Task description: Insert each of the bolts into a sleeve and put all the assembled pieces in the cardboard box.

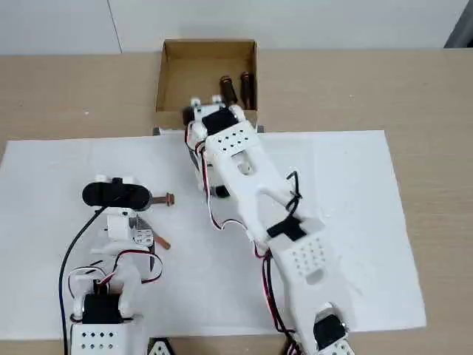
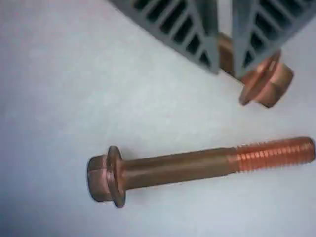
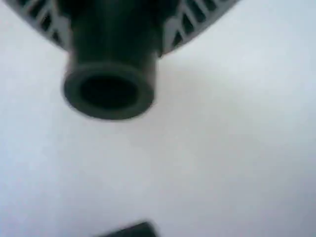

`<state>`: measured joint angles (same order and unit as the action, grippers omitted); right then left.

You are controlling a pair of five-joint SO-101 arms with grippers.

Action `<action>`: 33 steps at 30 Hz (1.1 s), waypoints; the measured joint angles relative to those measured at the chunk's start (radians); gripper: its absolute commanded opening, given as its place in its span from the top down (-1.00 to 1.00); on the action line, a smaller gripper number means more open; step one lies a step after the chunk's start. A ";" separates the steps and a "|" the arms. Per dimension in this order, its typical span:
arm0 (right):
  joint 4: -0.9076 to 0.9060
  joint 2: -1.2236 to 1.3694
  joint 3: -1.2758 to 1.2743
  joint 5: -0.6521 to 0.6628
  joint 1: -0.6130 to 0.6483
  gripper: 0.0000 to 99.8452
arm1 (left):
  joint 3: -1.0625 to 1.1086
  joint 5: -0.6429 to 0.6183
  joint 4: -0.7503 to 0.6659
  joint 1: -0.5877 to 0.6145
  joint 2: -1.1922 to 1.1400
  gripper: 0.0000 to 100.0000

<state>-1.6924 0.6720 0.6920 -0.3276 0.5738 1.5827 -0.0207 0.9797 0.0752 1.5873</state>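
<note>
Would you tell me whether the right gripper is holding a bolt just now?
No, the right gripper is shut on a hollow black sleeve, not on a bolt.

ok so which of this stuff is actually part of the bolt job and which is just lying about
Part of the job:
cardboard box
two assembled pieces inside it
loose bolt on the paper
second loose bolt under the left gripper
black sleeve in the right gripper

Just there:
white paper sheet
wooden table

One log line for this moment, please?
Left gripper: empty, above a bolt | right gripper: shut on sleeve | second bolt: on paper | box: two pieces
</note>
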 measured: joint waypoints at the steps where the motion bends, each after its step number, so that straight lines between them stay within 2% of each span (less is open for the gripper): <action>1: 0.000 -0.037 0.000 0.000 -0.003 1.00 | 0.000 0.000 0.000 0.000 0.000 0.99; 16: -0.003 -0.575 -0.040 0.000 -0.009 1.00 | -0.048 0.000 0.002 0.000 -0.002 0.99; 25: -0.005 -0.918 -0.442 0.021 -0.126 1.00 | -0.341 0.031 0.146 0.000 -0.012 0.99; 33: -0.005 -1.085 -0.740 0.037 -0.245 1.00 | -0.592 0.048 0.195 0.000 -0.315 0.99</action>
<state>-1.6970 -0.4127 -0.0476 -0.2908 0.3284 0.9904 0.0269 1.1745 0.0752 1.2727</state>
